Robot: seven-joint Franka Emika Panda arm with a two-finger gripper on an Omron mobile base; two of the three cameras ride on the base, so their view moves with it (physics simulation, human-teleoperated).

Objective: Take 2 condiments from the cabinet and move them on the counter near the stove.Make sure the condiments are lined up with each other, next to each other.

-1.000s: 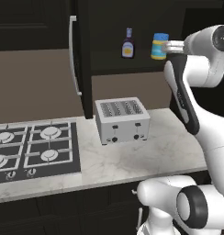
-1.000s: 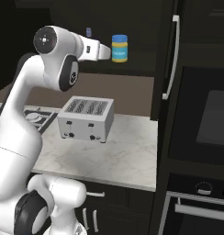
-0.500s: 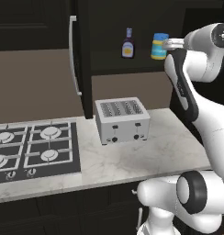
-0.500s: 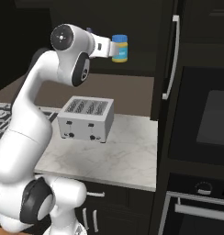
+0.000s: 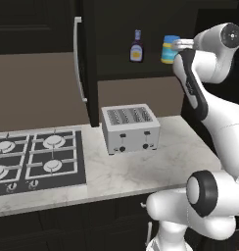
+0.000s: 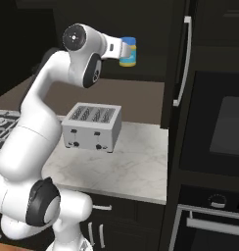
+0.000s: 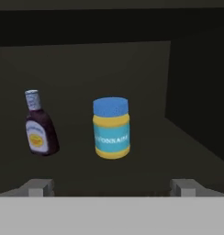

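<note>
Both condiments stand upright on the dark shelf of the open cabinet (image 5: 141, 71). One is a squat jar (image 7: 111, 127) with a blue lid and a yellow-and-teal body. The other is a small dark bottle (image 7: 39, 131) with a yellow label, to the jar's left. My gripper (image 7: 111, 187) is open and level with the jar, which stands a short way ahead, centred between the fingertips and untouched. From the base, the jar (image 5: 169, 49) and bottle (image 5: 136, 47) sit high above the counter (image 5: 141, 169), with the gripper (image 5: 179, 45) just right of the jar. The stove (image 5: 38, 157) lies at the left.
A silver slotted toaster (image 5: 130, 128) stands on the counter below the cabinet, right of the stove. The cabinet door (image 5: 89, 73) hangs open with its silver bar handle (image 5: 78, 59) toward the stove. A tall black unit with an oven (image 6: 214, 137) bounds the counter on the right.
The arm has reached further toward the cabinet, bringing the open hand up close to the jar. Jar and bottle have not moved.
</note>
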